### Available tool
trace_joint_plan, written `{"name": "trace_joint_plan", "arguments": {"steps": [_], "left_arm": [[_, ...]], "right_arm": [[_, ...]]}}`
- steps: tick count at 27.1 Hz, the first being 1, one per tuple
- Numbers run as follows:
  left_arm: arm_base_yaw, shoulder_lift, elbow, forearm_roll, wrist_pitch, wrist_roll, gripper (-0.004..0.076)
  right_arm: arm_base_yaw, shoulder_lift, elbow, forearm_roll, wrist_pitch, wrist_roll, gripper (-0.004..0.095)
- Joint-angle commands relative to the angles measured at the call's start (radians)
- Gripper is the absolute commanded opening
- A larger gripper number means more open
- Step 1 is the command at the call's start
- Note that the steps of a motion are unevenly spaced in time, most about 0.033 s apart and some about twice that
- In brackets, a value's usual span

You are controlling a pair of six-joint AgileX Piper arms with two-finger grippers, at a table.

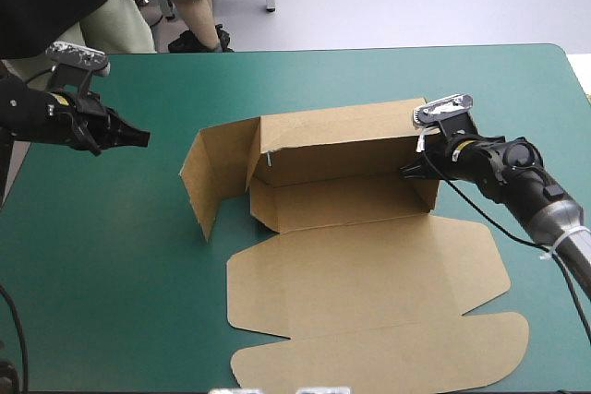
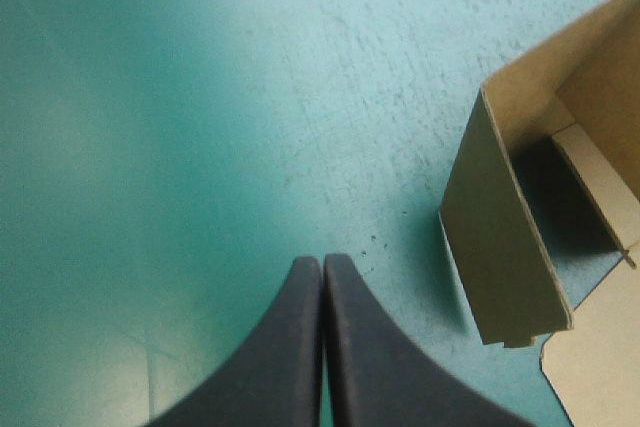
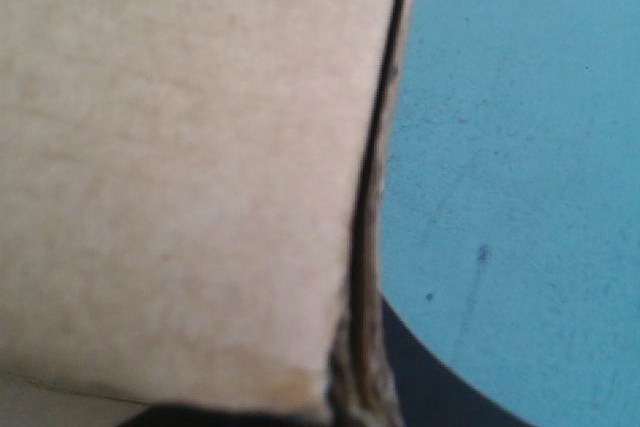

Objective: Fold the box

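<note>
The brown box (image 1: 337,147) lies mid-table with its long back wall raised and its lid (image 1: 369,292) flat toward the near edge. Its left end flap (image 1: 208,173) stands upright and swung outward. My right gripper (image 1: 409,170) is shut on the box's right end wall; in the right wrist view the board (image 3: 180,167) fills the space ahead and its edge runs down between the black fingers (image 3: 430,392). My left gripper (image 1: 143,138) hovers shut to the left of the box, apart from it. In its own view the fingers (image 2: 323,265) meet in a point, with the left flap (image 2: 500,247) ahead and to one side.
A strip of teal-green cover (image 1: 166,149) separates my left gripper from the box's left flap. The table's far edge (image 1: 369,47) runs well behind the box. The right arm's black cable (image 1: 499,228) trails just outside the lid's right corner.
</note>
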Motion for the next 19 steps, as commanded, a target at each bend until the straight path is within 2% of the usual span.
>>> {"name": "trace_joint_plan", "arguments": {"steps": [1, 5, 9, 13, 14, 19], "left_arm": [[0.000, -0.103, 0.091, -0.017, -0.113, -0.017, -0.0009], [0.000, -0.198, 0.265, -0.017, -0.155, -0.017, -0.0009], [0.000, -0.249, 0.357, -0.017, -0.196, -0.017, -0.0009], [0.000, -0.268, 0.400, -0.019, -0.241, -0.017, -0.0009], [0.000, -0.270, 0.401, -0.019, -0.249, -0.017, -0.0009], [0.000, -0.270, 0.401, -0.012, -0.263, -0.017, -0.0009]], "right_arm": [[-0.007, -0.034, -0.029, -0.023, -0.041, -0.007, -0.0019], [-0.007, -0.034, -0.029, -0.023, -0.040, -0.007, -0.0019], [-0.007, -0.036, -0.029, -0.021, -0.026, -0.007, -0.0019], [-0.007, -0.057, -0.052, 0.000, 0.036, 0.009, -0.0019], [-0.007, -0.066, -0.069, 0.018, 0.061, 0.009, -0.0019], [-0.007, -0.064, -0.219, 0.060, 0.356, 0.009, -0.0019]]}}
